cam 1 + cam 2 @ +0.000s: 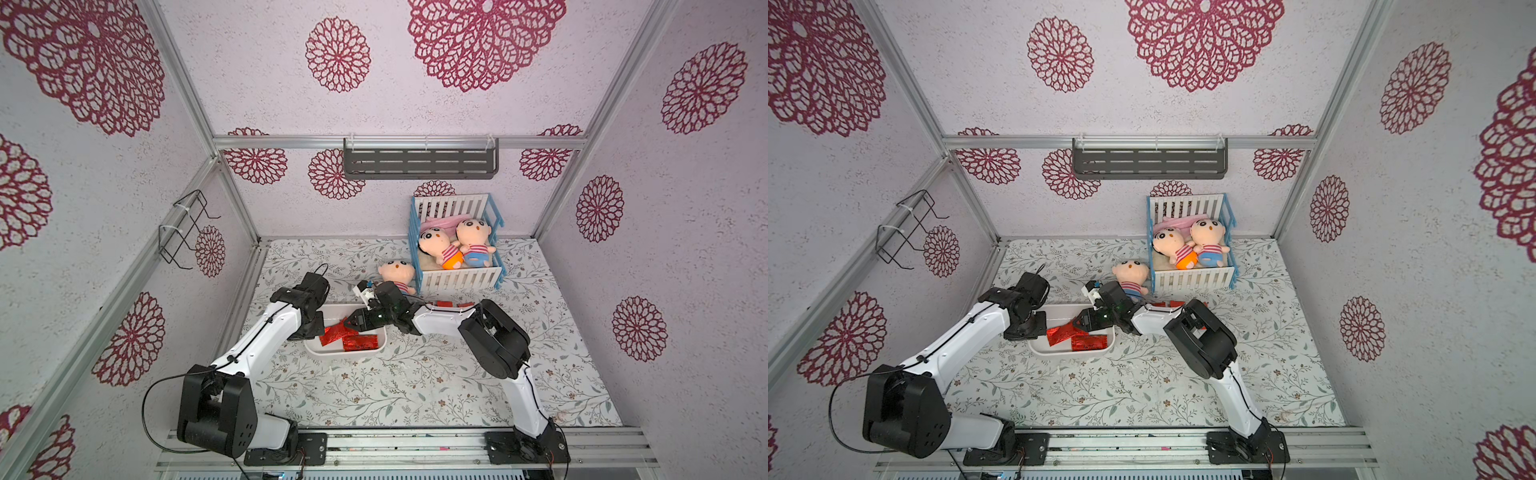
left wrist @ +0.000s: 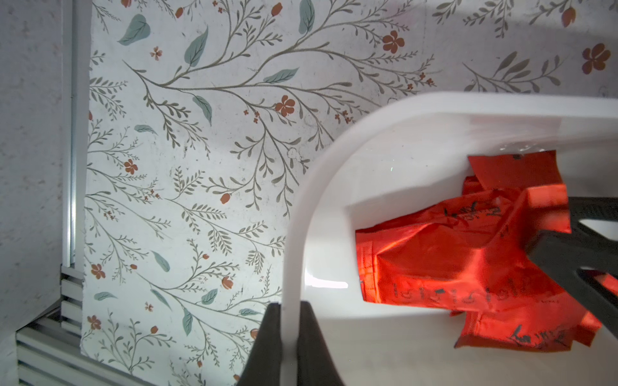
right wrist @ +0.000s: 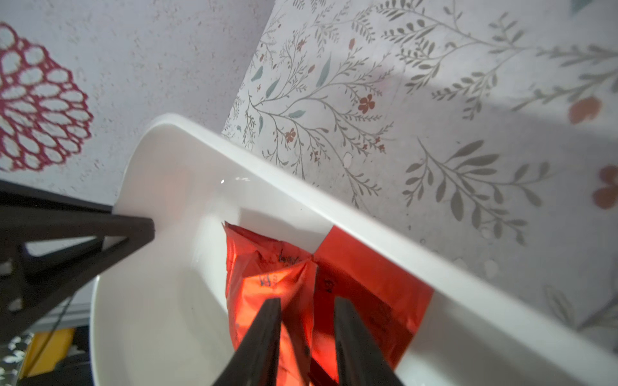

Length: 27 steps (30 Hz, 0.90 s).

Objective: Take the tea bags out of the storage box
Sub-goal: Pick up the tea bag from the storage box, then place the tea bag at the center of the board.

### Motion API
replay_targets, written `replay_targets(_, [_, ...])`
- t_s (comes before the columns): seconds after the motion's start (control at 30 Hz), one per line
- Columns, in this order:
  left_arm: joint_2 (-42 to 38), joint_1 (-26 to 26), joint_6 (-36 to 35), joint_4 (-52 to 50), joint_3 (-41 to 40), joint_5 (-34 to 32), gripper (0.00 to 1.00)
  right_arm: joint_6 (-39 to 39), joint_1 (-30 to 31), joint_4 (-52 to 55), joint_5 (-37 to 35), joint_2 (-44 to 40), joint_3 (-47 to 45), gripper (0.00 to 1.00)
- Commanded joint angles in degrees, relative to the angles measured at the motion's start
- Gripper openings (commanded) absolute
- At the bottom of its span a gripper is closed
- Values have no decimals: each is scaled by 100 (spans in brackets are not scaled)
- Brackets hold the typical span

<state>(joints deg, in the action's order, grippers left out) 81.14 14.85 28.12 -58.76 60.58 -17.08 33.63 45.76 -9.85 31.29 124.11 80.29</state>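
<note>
The storage box (image 1: 345, 354) (image 1: 1071, 354), a shallow white tub, sits on the floral mat left of centre with several red foil tea bags (image 1: 359, 343) (image 1: 1089, 343) inside. My left gripper (image 1: 312, 329) (image 2: 290, 310) is shut on the box's rim (image 2: 301, 200) at its left end. My right gripper (image 1: 348, 322) (image 3: 307, 304) reaches down into the box. Its jaws stand a little apart astride the raised fold of a tea bag (image 3: 267, 277) (image 2: 451, 260). More red tea bags (image 1: 446, 304) (image 1: 1168, 304) lie on the mat behind my right forearm, partly hidden by it.
A blue-and-white toy crib (image 1: 457, 278) holding two dolls stands at the back right. A third doll (image 1: 397, 272) lies just behind my right wrist. A grey shelf (image 1: 419, 162) hangs on the back wall and a wire rack (image 1: 187, 228) on the left wall.
</note>
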Motion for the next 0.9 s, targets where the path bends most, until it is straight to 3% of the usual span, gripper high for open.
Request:
replay_targets(0.0, [94,69,19,-56,83,-76,0,-74,30,-40,-10,-94,130,19])
replay_targets(0.17, [86,70,23,-57,78,-85,0,-50,21,-224,113,-441,75,0])
replay_targets(0.43, [50,70,26,-59,86,-107,0,-553,-563,122,-221,-1568,-320,0])
replay_targets(0.67, [39,76,26,-67,89,-94,0,-1240,-998,685,307,-1980,-629,0])
replay_targets(0.87, [8,114,40,-69,78,-127,0,-2666,-1349,1264,342,-2888,-1112,0])
